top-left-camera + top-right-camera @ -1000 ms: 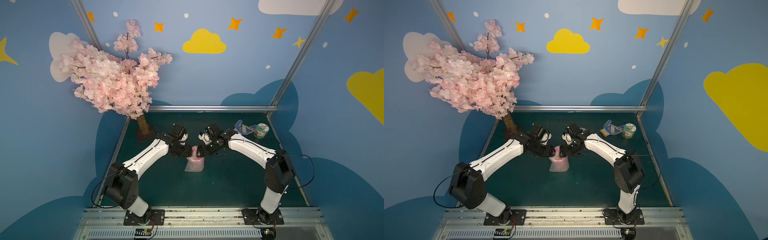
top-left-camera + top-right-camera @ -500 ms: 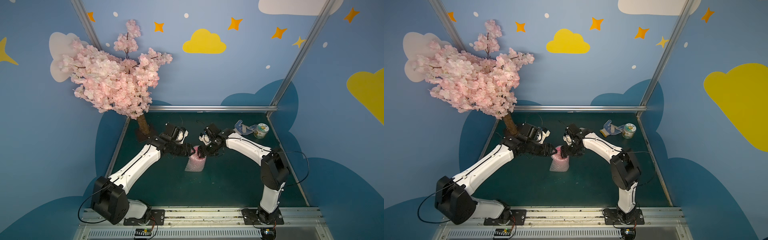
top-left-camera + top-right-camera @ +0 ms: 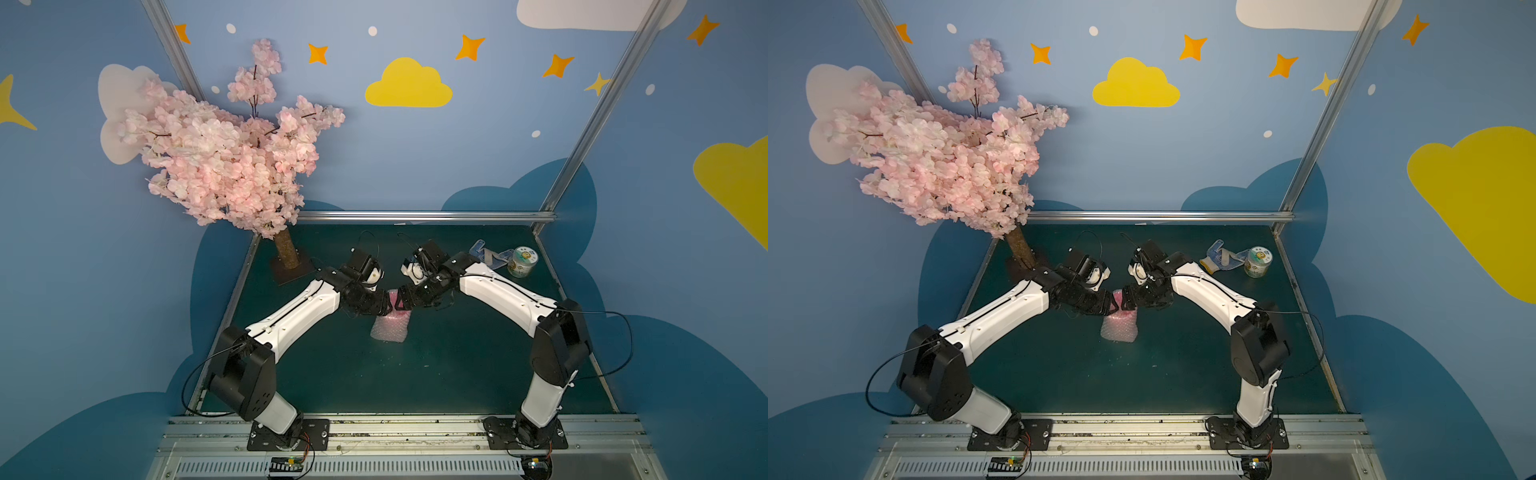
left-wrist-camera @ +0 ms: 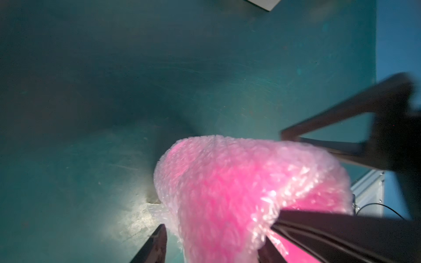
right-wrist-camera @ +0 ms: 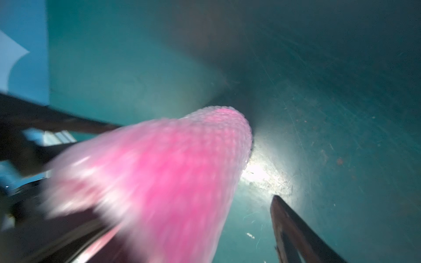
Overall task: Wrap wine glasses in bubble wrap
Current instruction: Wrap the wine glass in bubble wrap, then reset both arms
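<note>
Lower half of table [image 3: 332, 374] open for passage. Blocking: blossom tree [image 3: 286, 253] upper left; glove [image 3: 492, 257], tub [image 3: 523, 262] upper right; bubble-wrapped goblet [image 3: 390, 326] centre, flanked by left arm [image 3: 299, 311], right arm [image 3: 507, 297].

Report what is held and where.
Nothing held. Left gripper straddles the top of the wrapped goblet, one finger against the bubble wrap; right gripper open around it.

Left arm's elbow [image 3: 243, 365] lower than 0.5 s ago; left hand [image 3: 389, 305] narrower around the bubble wrap [image 3: 390, 329].

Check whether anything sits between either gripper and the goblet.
Only the bubble wrap, already around the goblet. The left gripper and right gripper flank its top from opposite sides; nothing else visible intervenes.
</note>
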`<state>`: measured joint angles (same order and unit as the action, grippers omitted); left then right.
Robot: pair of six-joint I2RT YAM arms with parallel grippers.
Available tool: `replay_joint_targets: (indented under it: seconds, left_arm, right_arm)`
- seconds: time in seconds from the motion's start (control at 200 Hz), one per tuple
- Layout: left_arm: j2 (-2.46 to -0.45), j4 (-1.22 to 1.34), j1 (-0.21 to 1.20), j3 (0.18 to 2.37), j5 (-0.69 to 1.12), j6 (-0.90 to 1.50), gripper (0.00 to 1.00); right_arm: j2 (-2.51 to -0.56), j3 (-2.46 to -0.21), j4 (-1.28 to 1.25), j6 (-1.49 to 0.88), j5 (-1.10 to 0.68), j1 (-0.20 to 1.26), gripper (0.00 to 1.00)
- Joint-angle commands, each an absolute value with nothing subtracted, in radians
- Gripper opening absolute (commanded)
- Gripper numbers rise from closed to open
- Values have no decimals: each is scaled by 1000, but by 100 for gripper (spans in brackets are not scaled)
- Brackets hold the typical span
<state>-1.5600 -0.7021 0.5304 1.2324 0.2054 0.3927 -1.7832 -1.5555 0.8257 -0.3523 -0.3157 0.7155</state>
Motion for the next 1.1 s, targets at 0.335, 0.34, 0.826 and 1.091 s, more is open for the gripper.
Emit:
replay_joint_targets:
  seconds: [0.335,0.34,0.826,1.091]
  left_arm:
    - [-1453,-719,477,1308,318,426,82]
    - [-1450,-716,475,1306,319,426,83]
    - [-1205,50,190,723,-291,85,100]
    - [-1279,653,34,339,-208,65,100]
  right_arm:
    - [-1584,-1562,889,-337,-360,605,84]
    - [-1583,-1561,888,-337,-360,603,84]
    - [-1109,-762,183,-57,376,349,91]
    - [-1034,-296,-422,-118,218,19,92]
